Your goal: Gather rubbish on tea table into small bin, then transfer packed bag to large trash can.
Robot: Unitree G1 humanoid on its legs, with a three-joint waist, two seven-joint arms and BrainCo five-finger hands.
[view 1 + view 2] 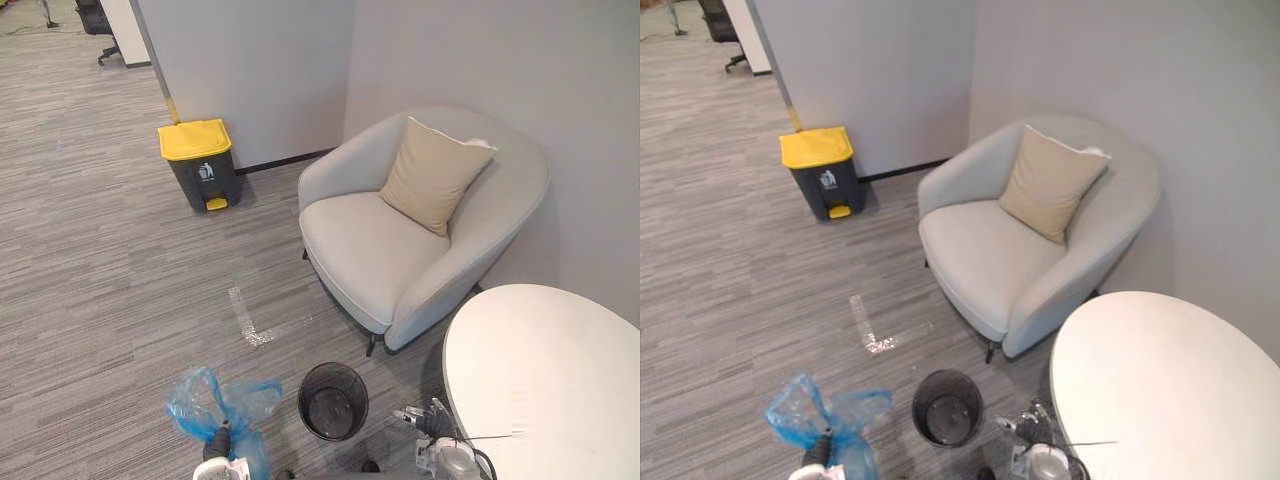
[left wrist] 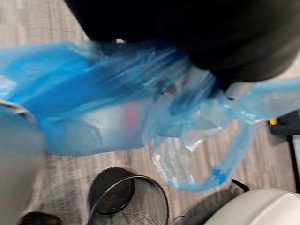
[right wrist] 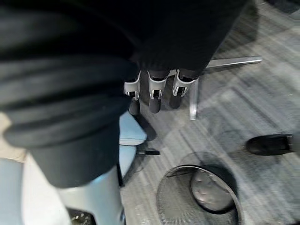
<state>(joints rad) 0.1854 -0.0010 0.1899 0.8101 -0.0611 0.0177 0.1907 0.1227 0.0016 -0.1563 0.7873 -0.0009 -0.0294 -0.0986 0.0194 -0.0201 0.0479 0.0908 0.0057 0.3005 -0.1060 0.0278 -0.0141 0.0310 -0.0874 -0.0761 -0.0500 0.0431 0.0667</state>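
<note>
We have the bag at our left hand, low by our left side. In the left wrist view the blue film gathers to a neck beside the dark cover, with the loose handles hanging below. From that we judge the hand is closed on the bag, though the film hides most of the grip. Something pale with a reddish patch shows through the film, and we cannot tell what it is. The bin stands on the floor just right of the bag, between our two hands. It has no liner and its mesh looks bare inside. The tabletop at our right has no rubbish on it, so we judge the gathering done and the carry to be the step in hand. Our right hand hangs by the tabletop's near edge, its fingers straight and holding nothing. The can stands well apart from the bag, ahead and a little to the left, against the wall beyond a tape mark. The left hand is the nearer one and the floor between lies open, with the armchair off to the right of that line. The can's yellow lid is down, so we expect it must be opened before the bag can drop in.
</note>
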